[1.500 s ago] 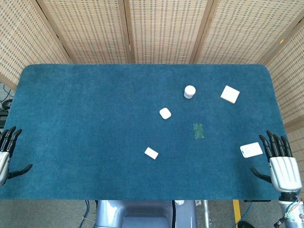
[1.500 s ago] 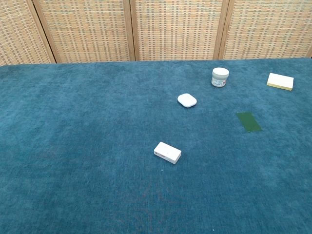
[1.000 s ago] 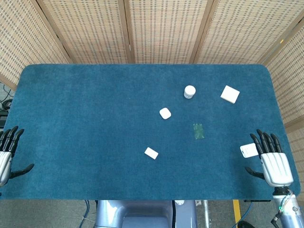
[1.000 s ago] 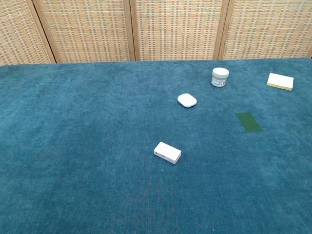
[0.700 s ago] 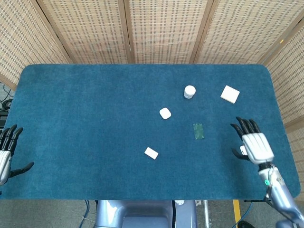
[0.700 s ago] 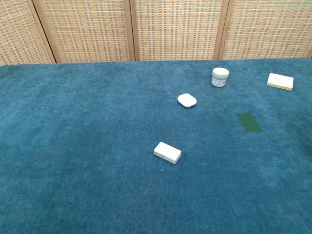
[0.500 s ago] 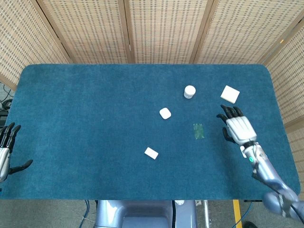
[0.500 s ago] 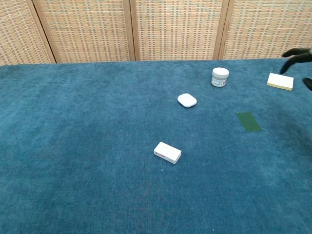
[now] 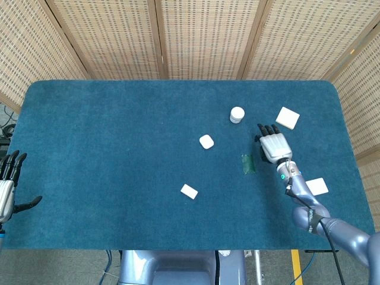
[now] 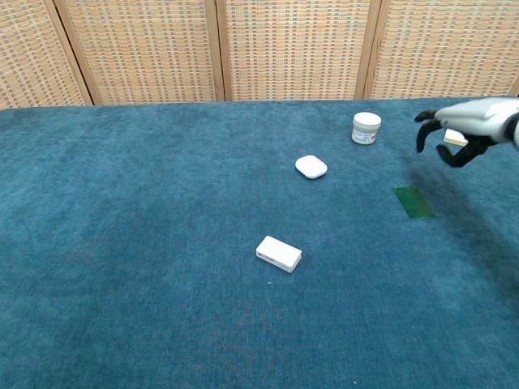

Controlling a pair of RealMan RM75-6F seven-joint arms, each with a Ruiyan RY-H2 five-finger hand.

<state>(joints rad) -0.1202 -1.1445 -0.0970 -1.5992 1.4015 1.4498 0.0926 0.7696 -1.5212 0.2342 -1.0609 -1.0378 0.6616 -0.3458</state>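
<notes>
My right hand [image 9: 273, 142] [image 10: 464, 128] hovers palm down over the blue table, fingers apart, holding nothing. It is above the green card [image 9: 247, 164] [image 10: 414, 202] and just right of the small white jar [image 9: 237, 114] [image 10: 366, 128]. The cream square pad [image 9: 287, 117] [image 10: 451, 138] lies just past it and is partly hidden in the chest view. My left hand [image 9: 7, 184] stays at the table's left front edge, fingers spread, empty.
A white rounded case [image 9: 206, 141] [image 10: 310, 167] lies mid-table and a small white box [image 9: 189, 191] [image 10: 278, 254] nearer the front. A white card [image 9: 316, 186] sits near the right front edge. Woven screens [image 9: 190, 35] stand behind the table [image 9: 107, 142].
My right hand has lowered from the right front edge and swept inward and away, uncovering the white card, ending over the green card area. The left hand has hardly moved.
</notes>
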